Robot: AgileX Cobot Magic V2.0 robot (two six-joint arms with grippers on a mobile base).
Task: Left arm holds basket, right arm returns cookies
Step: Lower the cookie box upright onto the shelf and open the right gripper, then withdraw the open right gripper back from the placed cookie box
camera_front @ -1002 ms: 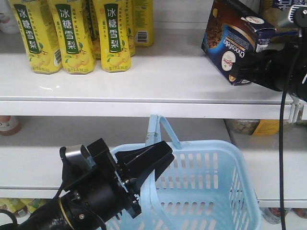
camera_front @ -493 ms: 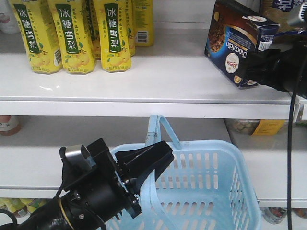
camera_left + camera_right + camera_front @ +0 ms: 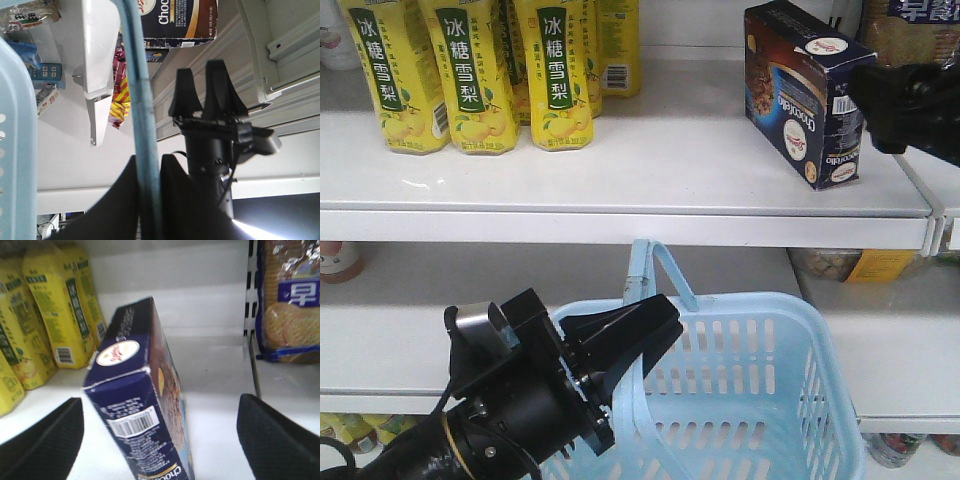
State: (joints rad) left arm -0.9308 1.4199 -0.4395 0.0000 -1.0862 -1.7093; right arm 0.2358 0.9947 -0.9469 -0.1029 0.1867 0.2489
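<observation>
Cookies (image 3: 798, 92), 1 dark navy carton, stood on the upper white shelf (image 3: 650, 170) at its right end, leaning slightly, barcode end facing the right gripper (image 3: 160, 435). That gripper sat wide apart: the right wrist view showed 2 black textured fingers (image 3: 45, 440), 1 at each lower corner, with the carton between them and clear space on both sides. Nothing was pinched there. From the front, the black right arm (image 3: 910, 105) hung just beside the carton's right edge; whether it touched could not be told.

Down low, the left gripper (image 3: 625, 335) was clamped on the hoop handle (image 3: 655, 268) of the 1 pale blue basket (image 3: 740, 400). The left wrist view made it plain: 2 dark fingers (image 3: 125, 200) closed together around the blue bar, which ran up the frame between them. The basket hung in front of the lower shelf, slotted sides upright and open top facing up. No goods could be seen inside it from the front.

On the upper shelf's left, at least 4 yellow drink bottles (image 3: 480, 70) stood in a row, well apart from the carton. A blue-banded biscuit pack (image 3: 290, 300) sat beyond a divider on the carton's right.
</observation>
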